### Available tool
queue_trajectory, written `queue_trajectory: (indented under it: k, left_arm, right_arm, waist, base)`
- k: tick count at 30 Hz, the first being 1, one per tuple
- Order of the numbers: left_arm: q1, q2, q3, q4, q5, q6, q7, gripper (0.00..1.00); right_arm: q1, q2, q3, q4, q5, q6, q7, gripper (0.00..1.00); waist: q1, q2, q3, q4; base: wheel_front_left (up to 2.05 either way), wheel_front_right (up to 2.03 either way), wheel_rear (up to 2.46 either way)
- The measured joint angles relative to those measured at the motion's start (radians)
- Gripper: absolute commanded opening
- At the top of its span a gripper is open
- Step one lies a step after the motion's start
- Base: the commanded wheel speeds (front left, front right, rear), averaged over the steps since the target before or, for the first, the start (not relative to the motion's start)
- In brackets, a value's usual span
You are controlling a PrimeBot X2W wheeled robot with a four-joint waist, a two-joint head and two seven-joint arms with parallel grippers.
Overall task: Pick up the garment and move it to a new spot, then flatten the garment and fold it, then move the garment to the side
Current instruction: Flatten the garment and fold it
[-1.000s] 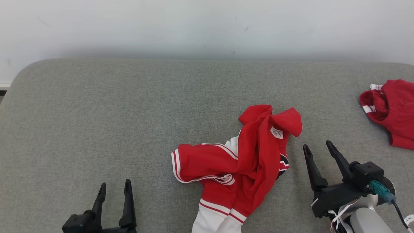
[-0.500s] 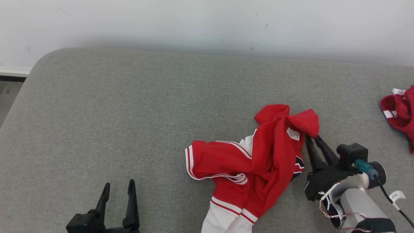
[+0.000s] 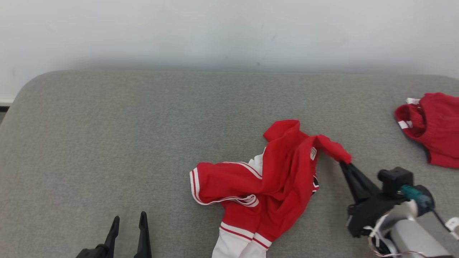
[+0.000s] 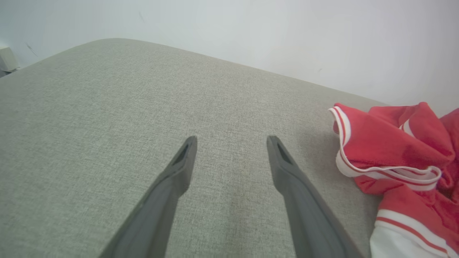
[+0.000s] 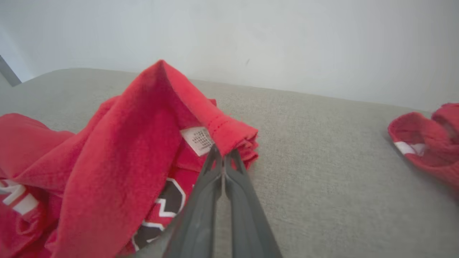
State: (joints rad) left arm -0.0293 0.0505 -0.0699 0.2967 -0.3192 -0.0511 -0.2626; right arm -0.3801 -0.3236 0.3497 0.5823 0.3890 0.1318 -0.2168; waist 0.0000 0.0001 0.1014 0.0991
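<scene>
I find the right gripper [image 3: 343, 164] pinched closed on the garment [image 3: 283, 172] edge; left gripper [image 3: 129, 216] spread wide, empty, apart from it

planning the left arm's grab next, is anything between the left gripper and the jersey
Nothing visible does. Bare grey cushion lies between the open left gripper and the jersey. The right gripper is shut on a red fold at the jersey's far side, out of that path.

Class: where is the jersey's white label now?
In the right wrist view, the white label sits mid-frame on the jersey, just beside the right gripper.
</scene>
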Motion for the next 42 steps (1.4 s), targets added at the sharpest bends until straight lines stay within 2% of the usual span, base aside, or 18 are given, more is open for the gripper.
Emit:
queue_trajectory:
  k: [5,9,14,19,22,23,27,34,35,36,37,42]
  left_arm:
    - [0.013,0.0,-0.001,-0.002,-0.008,0.007,0.0,1.0]
    - [0.014,0.0,-0.005,-0.008,-0.017,0.011,0.0,1.0]
    - [0.013,0.0,-0.008,-0.009,-0.018,0.013,0.0,1.0]
    - [0.002,-0.001,-0.016,-0.001,-0.018,0.009,0.0,1.0]
    - [-0.008,0.0,-0.019,0.003,-0.017,0.007,0.0,1.0]
    - [-0.02,0.0,-0.025,0.006,-0.017,0.005,0.0,1.0]
    - [-0.029,0.0,-0.042,0.013,-0.017,0.001,0.0,1.0]
    - [-0.037,0.0,-0.068,0.021,-0.018,0.003,0.0,1.0]
    - [-0.038,0.0,-0.072,0.021,-0.019,0.004,0.0,1.0]
    - [-0.038,0.0,-0.076,0.022,-0.02,0.005,0.0,1.0]
    - [-0.038,0.0,-0.077,0.022,-0.02,0.007,0.0,1.0]
    - [-0.025,0.0,-0.053,0.016,-0.019,0.013,0.0,1.0]
  right_arm:
    - [0.124,-0.119,-0.038,-0.215,0.101,0.0,0.143,0.0]
    - [0.266,-0.169,-0.126,-0.428,0.159,0.0,0.282,0.0]
    - [0.404,-0.147,-0.256,-0.647,0.179,0.0,0.434,0.0]
    - [0.436,-0.121,-0.292,-0.698,0.171,0.0,0.5,0.0]
    - [0.383,-0.099,-0.263,-0.668,0.161,0.0,0.499,0.0]
    - [0.283,-0.088,-0.221,-0.577,0.137,0.0,0.479,0.0]
    - [0.123,-0.056,-0.166,-0.4,0.101,0.0,0.422,0.0]
    - [-0.119,-0.009,-0.108,0.0,0.031,0.0,0.238,0.0]
    - [-0.138,-0.001,-0.098,0.049,0.03,0.0,0.212,0.09]
    - [-0.153,0.003,-0.085,0.09,0.021,0.0,0.182,0.63]
    - [-0.167,0.007,-0.073,0.123,0.012,0.0,0.149,1.0]
    - [-0.215,0.02,-0.017,0.218,0.028,0.0,0.028,1.0]
  waist:
    - [0.0,-0.0001,-0.013,-0.043]
    - [-0.0001,-0.0001,-0.016,-0.07]
    - [0.0,-0.0002,-0.001,-0.087]
    - [0.0,-0.0001,0.01,-0.083]
    - [0.0,-0.0002,0.014,-0.071]
    - [0.0,-0.0002,0.02,-0.056]
    - [0.0,-0.0001,0.025,-0.028]
    - [0.0002,-0.0001,0.026,0.035]
    - [0.0001,-0.0001,0.024,0.045]
    - [0.0001,-0.0001,0.023,0.053]
    - [0.0001,-0.0001,0.021,0.061]
    - [0.0,-0.0001,0.007,0.066]
  base:
    - [0.0,0.0,0.0]
    - [0.0,0.0,0.0]
    - [0.0,0.0,0.0]
    - [0.0,0.0,0.0]
    - [0.0,0.0,0.0]
    - [0.0,0.0,0.0]
    - [0.0,0.0,0.0]
    - [0.0,0.0,0.0]
    - [0.0,0.0,0.0]
    - [0.0,0.0,0.0]
    - [0.0,0.0,0.0]
    - [0.0,0.0,0.0]
